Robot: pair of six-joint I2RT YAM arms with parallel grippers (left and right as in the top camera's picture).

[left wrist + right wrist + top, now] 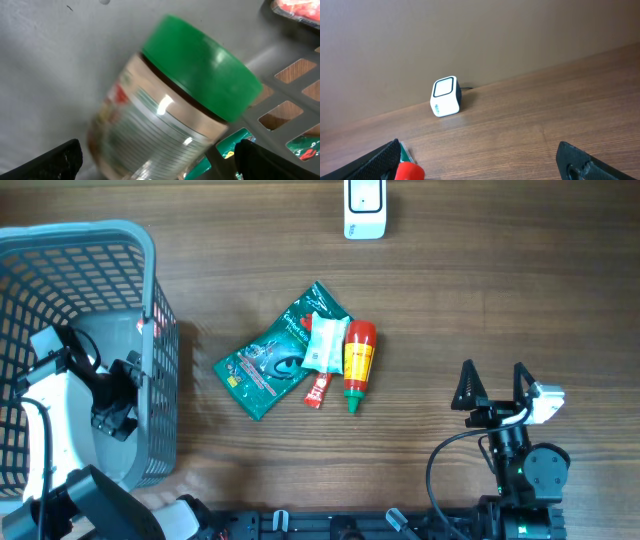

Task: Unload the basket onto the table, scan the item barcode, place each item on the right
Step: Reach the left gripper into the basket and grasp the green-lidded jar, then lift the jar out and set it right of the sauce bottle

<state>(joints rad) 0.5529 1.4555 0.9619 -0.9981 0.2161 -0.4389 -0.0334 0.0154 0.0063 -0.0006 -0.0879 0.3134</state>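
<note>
Green-lidded jar (170,115) is lying under the released left pincer (160,165); right pincer (495,385) at 4 o'clock is gaping too; jar's round side is risking rolling from closing fingers.

Work surface: table (500,300) with a mid-brown wood-grain top, the grain running left to right in the overhead view. A plain matte beige-brown wall (520,30) meets its far edge (right wrist view). Light is even and diffuse, with soft, short shadows.
</note>
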